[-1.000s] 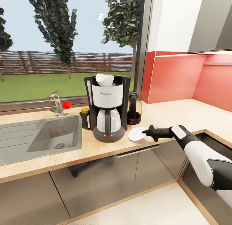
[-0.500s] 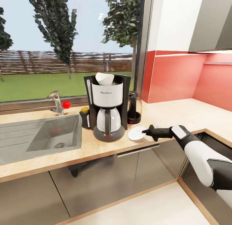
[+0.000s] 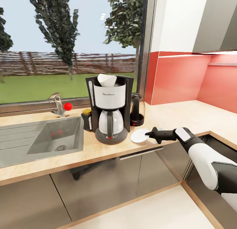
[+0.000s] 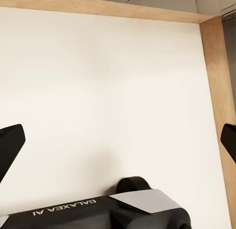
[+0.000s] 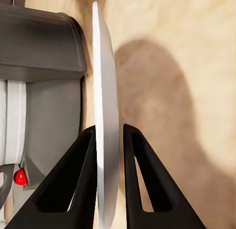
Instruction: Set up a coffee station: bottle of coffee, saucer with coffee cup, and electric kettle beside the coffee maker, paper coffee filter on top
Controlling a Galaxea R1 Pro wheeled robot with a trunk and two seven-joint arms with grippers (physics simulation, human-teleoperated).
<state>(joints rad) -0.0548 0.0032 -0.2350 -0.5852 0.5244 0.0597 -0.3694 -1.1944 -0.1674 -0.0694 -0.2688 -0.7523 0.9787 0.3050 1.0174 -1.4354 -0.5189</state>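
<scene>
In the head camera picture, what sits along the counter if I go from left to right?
Sink → faucet → bottle of coffee → coffee maker → electric kettle → saucer → right gripper, shut on the saucer's edge.

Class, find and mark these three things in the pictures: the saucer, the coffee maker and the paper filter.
saucer [image 3: 139, 136]: head view, on its flat white face.
coffee maker [image 3: 110, 97]: head view, on the white front of its upper body.
paper filter [image 3: 107, 80]: head view, on the white cone sticking out of its top.
</scene>
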